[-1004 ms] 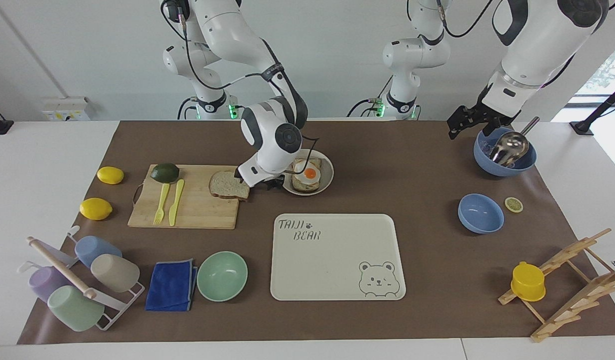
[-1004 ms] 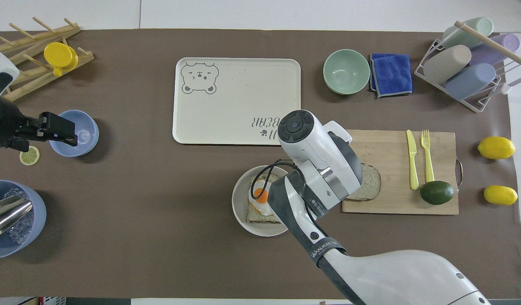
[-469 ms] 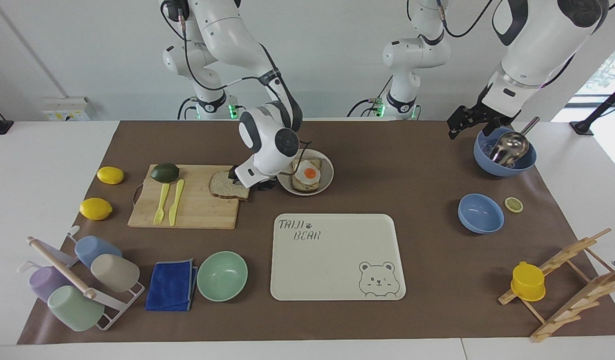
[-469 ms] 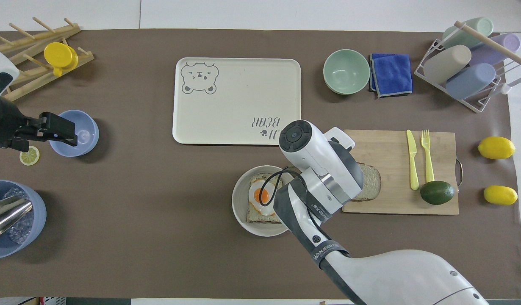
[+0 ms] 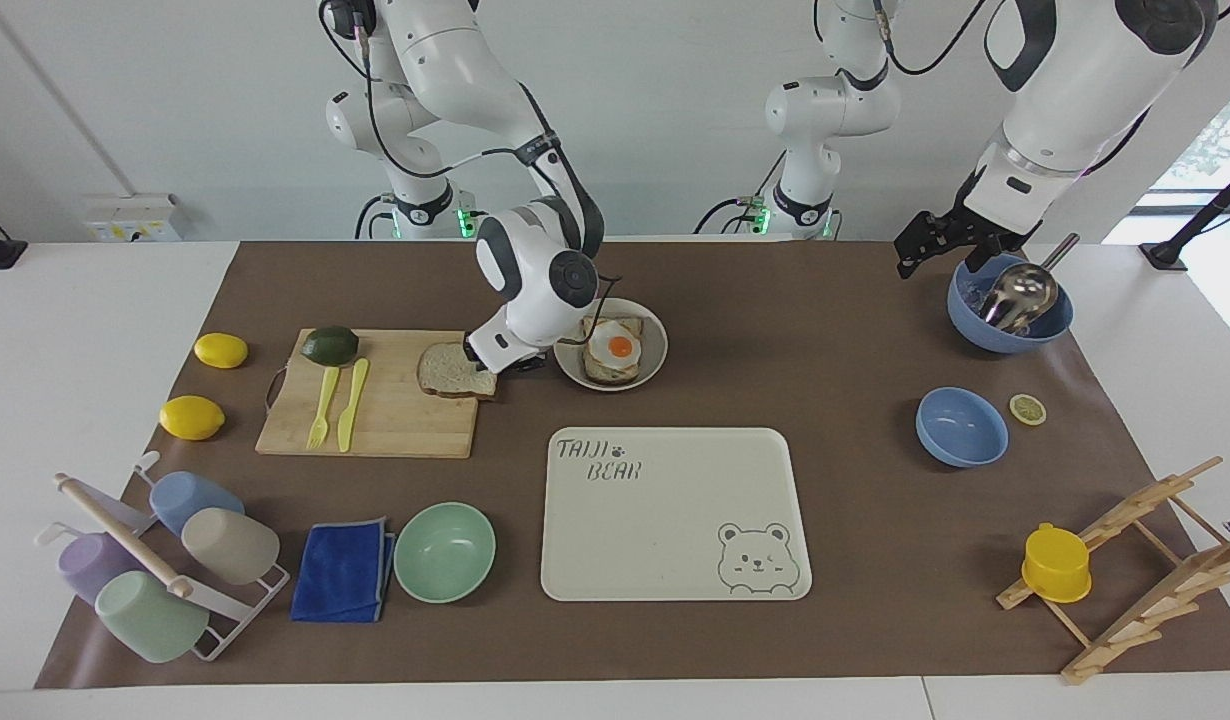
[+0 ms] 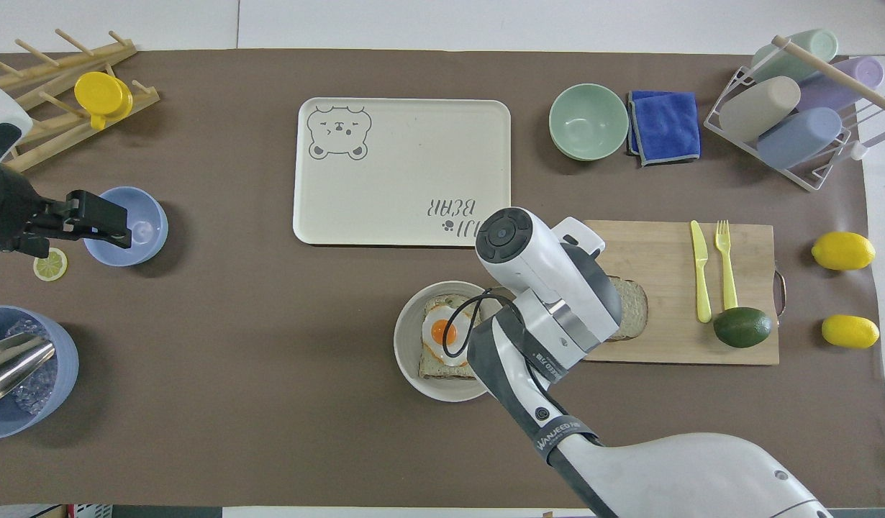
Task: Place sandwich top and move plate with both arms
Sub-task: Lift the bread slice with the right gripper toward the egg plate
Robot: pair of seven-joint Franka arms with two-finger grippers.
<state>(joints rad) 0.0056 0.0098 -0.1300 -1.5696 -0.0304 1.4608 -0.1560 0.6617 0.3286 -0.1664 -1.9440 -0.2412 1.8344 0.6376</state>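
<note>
Lying flat on the wooden cutting board, the sandwich top is a square, porous brown slice; its rounded end points toward the right arm's end of the table. Beside it, the round beige plate holds egg toast. The right gripper, wrist bent steeply down, sits at the slice's plate-side edge; its finger spread cannot be told. The left gripper waits high near the small, empty blue bowl.

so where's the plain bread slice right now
The bread slice lies on the wooden board, at the board's end beside the plate, with the right gripper low at its edge.
</note>
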